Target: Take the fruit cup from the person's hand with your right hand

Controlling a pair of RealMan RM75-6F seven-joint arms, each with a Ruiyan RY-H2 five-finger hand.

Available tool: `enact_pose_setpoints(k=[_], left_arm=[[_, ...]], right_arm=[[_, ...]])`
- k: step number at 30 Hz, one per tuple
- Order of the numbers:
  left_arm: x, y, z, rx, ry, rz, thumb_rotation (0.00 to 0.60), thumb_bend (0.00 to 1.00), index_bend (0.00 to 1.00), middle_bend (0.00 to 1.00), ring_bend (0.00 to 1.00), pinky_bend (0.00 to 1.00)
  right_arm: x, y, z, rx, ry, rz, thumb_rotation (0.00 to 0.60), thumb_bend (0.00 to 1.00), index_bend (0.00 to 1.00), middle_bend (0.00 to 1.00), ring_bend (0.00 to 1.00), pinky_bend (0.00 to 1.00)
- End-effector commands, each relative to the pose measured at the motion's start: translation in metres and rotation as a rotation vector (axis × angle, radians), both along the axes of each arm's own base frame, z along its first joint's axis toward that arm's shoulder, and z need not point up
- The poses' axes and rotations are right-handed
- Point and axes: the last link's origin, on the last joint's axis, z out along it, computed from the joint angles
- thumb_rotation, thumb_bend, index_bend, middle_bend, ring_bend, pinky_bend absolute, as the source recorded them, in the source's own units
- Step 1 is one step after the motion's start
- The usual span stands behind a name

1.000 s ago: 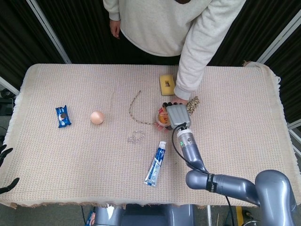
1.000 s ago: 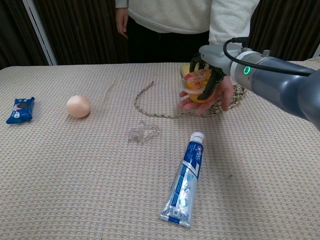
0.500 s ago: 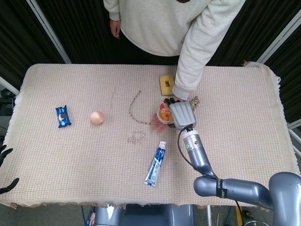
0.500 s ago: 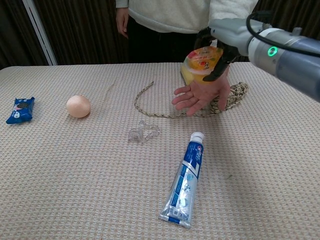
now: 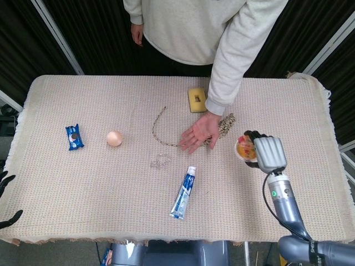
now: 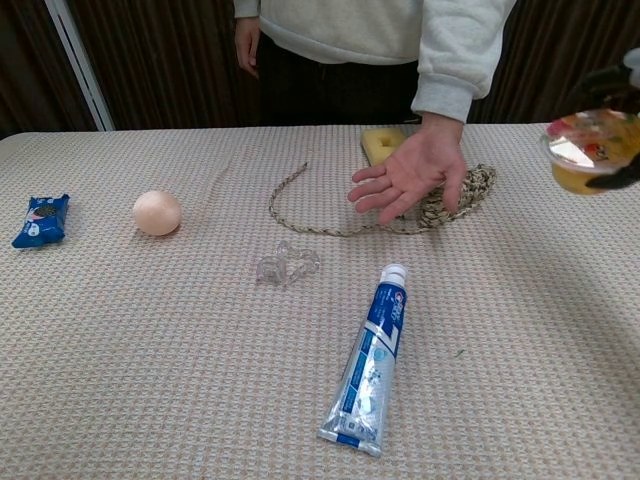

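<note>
My right hand (image 5: 266,153) holds the fruit cup (image 5: 244,148), a clear cup of orange and red fruit, above the right part of the table. In the chest view the fruit cup (image 6: 590,150) hangs at the right edge with dark fingertips (image 6: 612,80) around it. The person's hand (image 5: 198,133) lies open and empty, palm up, over the table's middle, well to the left of the cup. In the chest view the person's hand (image 6: 412,178) is bare too. My left hand (image 5: 5,183) shows only as dark fingertips at the left edge, off the table.
A toothpaste tube (image 5: 183,193) lies in front of centre, beside a clear plastic piece (image 5: 160,162). A braided cord (image 5: 161,128) with a bundled end lies by the person's hand. A yellow sponge (image 5: 196,98), an egg (image 5: 114,138) and a blue snack pack (image 5: 74,137) lie further off.
My right hand has lifted the fruit cup off the person's palm and carried it to the right. The person's hand stays open and is now empty.
</note>
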Motion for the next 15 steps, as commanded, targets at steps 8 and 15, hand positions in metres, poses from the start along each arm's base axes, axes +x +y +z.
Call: enact_pose_setpoints(k=[8, 15], left_arm=[[0.000, 0.000, 0.000, 0.001, 0.003, 0.003, 0.600, 0.30, 0.10, 0.00, 0.00, 0.00], [0.000, 0.000, 0.000, 0.000, 0.002, 0.003, 0.600, 0.30, 0.10, 0.00, 0.00, 0.00]], right_arm=[[-0.061, 0.021, -0.027, 0.082, 0.060, -0.115, 0.600, 0.20, 0.56, 0.46, 0.41, 0.47], [-0.075, 0.024, -0.041, 0.168, 0.152, -0.175, 0.600, 0.14, 0.22, 0.07, 0.01, 0.05]])
